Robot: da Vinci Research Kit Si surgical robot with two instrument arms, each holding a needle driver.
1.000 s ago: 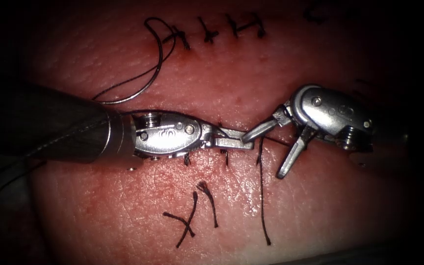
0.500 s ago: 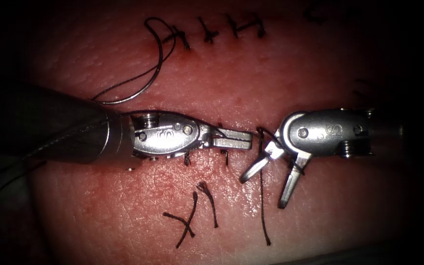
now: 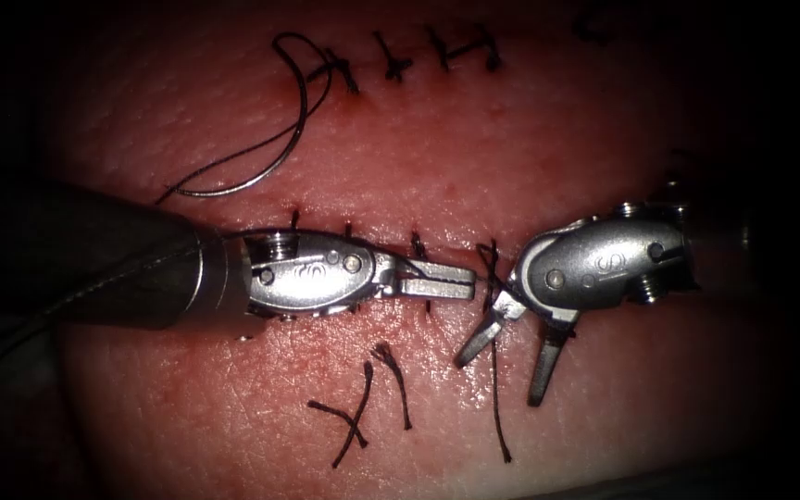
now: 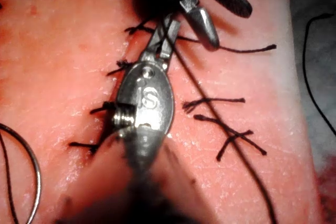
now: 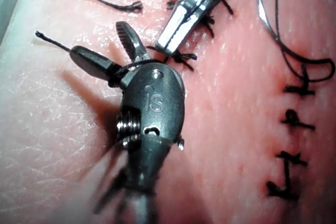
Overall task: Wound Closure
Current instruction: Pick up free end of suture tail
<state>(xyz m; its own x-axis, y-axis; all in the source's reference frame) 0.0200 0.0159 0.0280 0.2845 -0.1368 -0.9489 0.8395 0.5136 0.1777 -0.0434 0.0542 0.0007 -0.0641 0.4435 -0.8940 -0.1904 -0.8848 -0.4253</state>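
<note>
- Endoscope view: left tool, jaws closed on thread, lies along the cut.
- Right tool gapes wide, straddling the thread tail, gripping nothing.
- Needle rests free on tissue above the cut.

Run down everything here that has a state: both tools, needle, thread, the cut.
Left tool: jaws shut on the thread.
Right tool: jaws open, holding nothing.
Needle: lying free on the tissue, above the cut.
Thread: tail trailing below the cut.
Cut: stitched.
</note>
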